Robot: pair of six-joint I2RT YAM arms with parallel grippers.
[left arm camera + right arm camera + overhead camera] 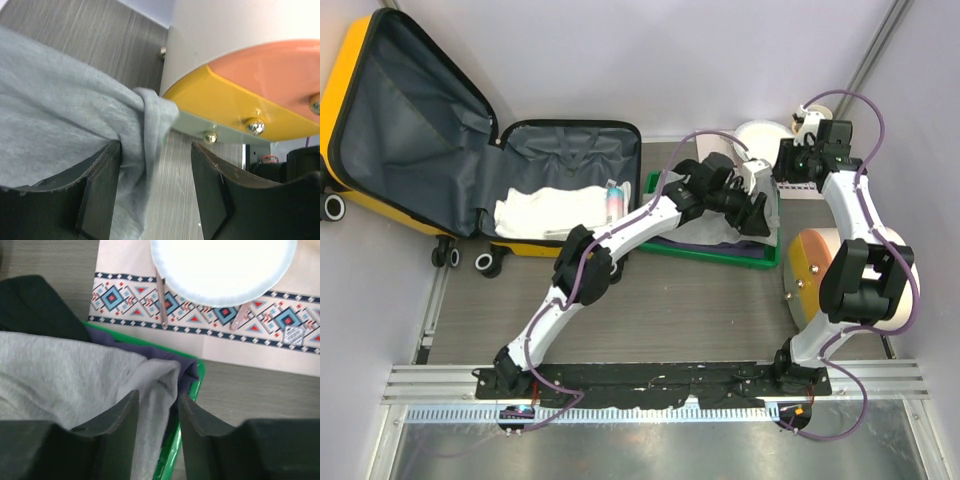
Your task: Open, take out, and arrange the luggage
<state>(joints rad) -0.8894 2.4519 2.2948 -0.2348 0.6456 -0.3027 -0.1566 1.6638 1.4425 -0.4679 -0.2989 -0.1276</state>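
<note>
The yellow luggage (350,90) lies open at the far left, its dark grey lining showing. A white cloth (545,213) and a small tube (613,197) rest in its lower half. A grey garment (55,115) lies over the green tray (720,257). My left gripper (156,192) is open low over it, the cloth resting against only the left finger (100,195). My right gripper (157,427) is open at the tray's far right corner (195,385). A fold of the grey garment (75,380) sits loose between its jaws, above a purple cloth (165,352).
A large cream cylinder with an orange end (810,275) lies right of the tray, close to my left gripper's right finger (225,200). A white paper plate (220,265) sits on a patterned placemat (280,340) behind the tray. Walls close in on both sides.
</note>
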